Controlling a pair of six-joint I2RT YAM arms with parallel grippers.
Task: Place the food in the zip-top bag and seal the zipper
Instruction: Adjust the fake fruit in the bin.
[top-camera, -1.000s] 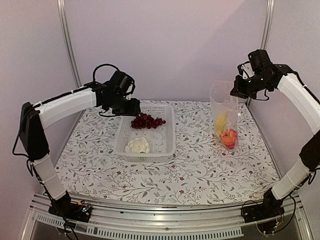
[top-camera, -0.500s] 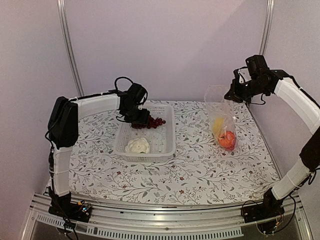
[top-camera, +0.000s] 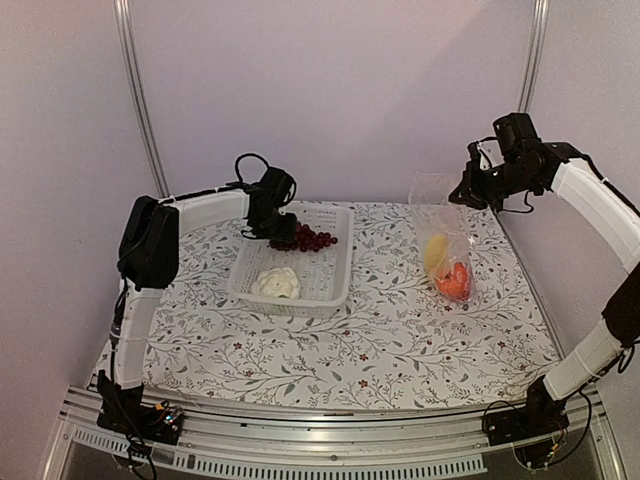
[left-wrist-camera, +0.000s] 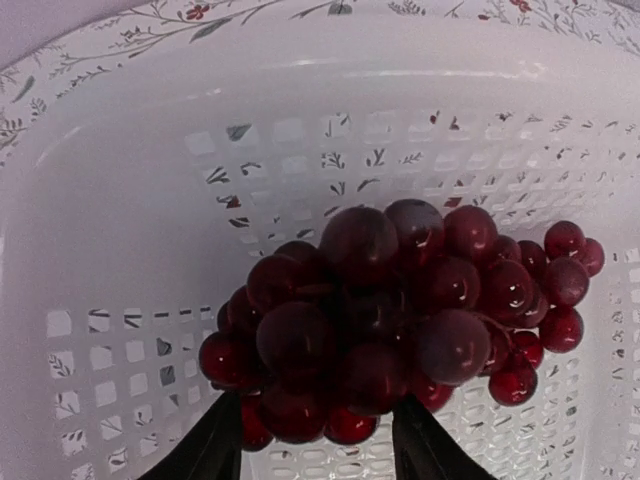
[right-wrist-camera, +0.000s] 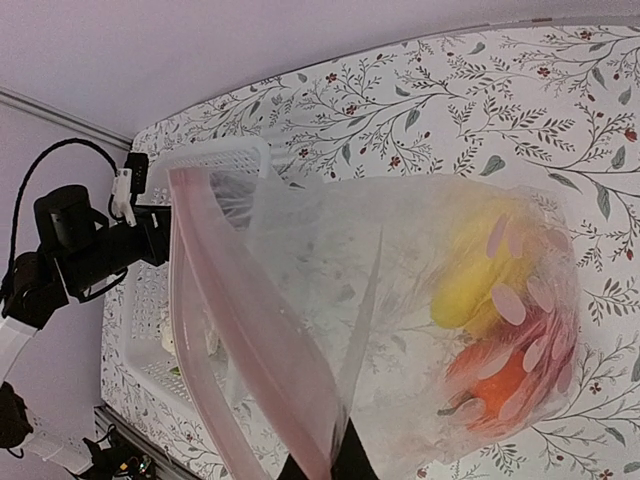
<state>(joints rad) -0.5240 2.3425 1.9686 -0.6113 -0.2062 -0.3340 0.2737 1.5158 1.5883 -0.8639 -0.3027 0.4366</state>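
Note:
A dark purple grape bunch (top-camera: 312, 238) (left-wrist-camera: 400, 300) lies at the back of the white basket (top-camera: 330, 290). My left gripper (top-camera: 280, 230) (left-wrist-camera: 318, 440) has its jaws half open, closing around the bunch's near end, one finger on each side. A white cauliflower (top-camera: 276, 284) lies at the basket's front. The zip-top bag (top-camera: 446, 235) (right-wrist-camera: 400, 300) stands on the table, and my right gripper (top-camera: 468, 192) (right-wrist-camera: 335, 465) is shut on its mouth edge. The pinkish zipper (right-wrist-camera: 225, 330) gapes open. Inside the bag are yellow pieces (top-camera: 436, 250) (right-wrist-camera: 470, 280) and an orange-red piece (top-camera: 455, 282) (right-wrist-camera: 500, 385).
The flower-patterned table (top-camera: 380, 350) reaches the back wall, with metal posts (top-camera: 135, 90) in the corners. The basket sits left of centre and the bag at the right rear.
My left arm swung in over the basket and came down on the grapes, its jaws narrowing onto them. The right gripper shifted the bag slightly left.

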